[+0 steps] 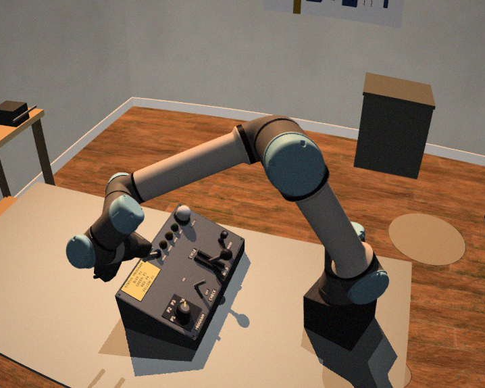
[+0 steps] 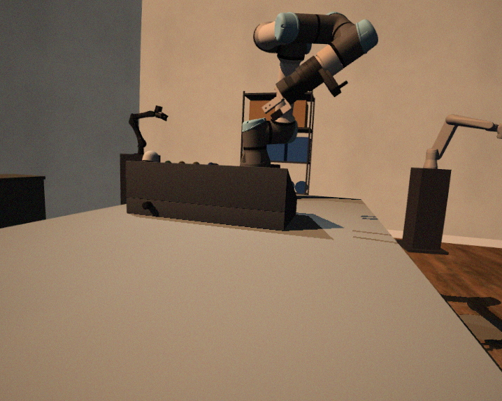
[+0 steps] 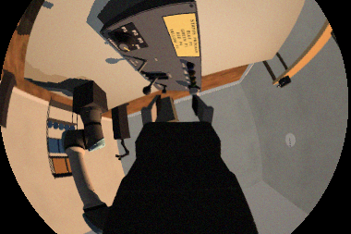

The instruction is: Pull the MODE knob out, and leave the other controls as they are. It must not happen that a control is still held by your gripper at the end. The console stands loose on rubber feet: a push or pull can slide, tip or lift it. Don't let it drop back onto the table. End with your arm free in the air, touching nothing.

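— Wooden floorboards run behind the beige tabletop (image 1: 46, 258), and the dark console (image 1: 180, 275) sits on it at an angle. Where is the gripper?

— In the top view most of it hides under the wrist housing; only the gripper (image 1: 151, 253) tip peeks out at the console's left edge. The exterior view shows the gripper (image 2: 276, 108) raised above the console's back, its jaws spread wide and holding nothing.

— And the MODE knob?

— Its label sits at the right side of the panel, by the slotted levers. I take the dark ball-topped MODE knob (image 1: 223, 234) near the far right corner to be it, but the lettering is too small to read with certainty. It is well apart from the gripper, across the panel.

— What does the wrist camera give?

— Two fingers frame the console (image 3: 153, 37), seen upside down with its yellow placard (image 3: 182, 34) in view. The knobs there are dark smudges; I cannot tell them apart.

— Anything else unclear?

— From the exterior view the console (image 2: 208, 193) shows only its blank rear wall, so the panel is hidden. A white dome button (image 1: 182, 213) and a row of small round buttons show at the panel's far left.
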Available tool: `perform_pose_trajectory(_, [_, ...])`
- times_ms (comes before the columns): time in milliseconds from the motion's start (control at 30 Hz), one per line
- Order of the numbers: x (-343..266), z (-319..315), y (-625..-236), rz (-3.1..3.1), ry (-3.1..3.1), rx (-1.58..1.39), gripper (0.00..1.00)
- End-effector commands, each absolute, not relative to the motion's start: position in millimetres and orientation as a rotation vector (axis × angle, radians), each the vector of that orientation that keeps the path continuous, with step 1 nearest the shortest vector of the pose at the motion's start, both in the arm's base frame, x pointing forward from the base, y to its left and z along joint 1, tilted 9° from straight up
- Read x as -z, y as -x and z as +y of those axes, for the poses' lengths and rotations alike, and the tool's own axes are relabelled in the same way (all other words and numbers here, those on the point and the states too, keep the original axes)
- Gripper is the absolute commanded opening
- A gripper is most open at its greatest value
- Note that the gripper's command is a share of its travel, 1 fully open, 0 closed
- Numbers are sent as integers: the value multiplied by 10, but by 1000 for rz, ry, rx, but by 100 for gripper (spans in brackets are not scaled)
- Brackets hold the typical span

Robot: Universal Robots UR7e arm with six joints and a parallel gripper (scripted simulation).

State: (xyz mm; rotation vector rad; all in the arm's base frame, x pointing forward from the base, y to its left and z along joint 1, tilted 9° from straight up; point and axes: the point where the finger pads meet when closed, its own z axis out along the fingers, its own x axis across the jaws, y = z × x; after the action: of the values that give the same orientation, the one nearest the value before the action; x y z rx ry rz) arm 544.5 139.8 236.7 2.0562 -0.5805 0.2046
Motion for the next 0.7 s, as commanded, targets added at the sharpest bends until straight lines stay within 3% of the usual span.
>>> perform_pose_trajectory(0, [-2346,1332,-5356,-671,-2079,-231,100])
perform_pose_trajectory(667, [-2075,1006,-4753,-1307,-2183,-408,100])
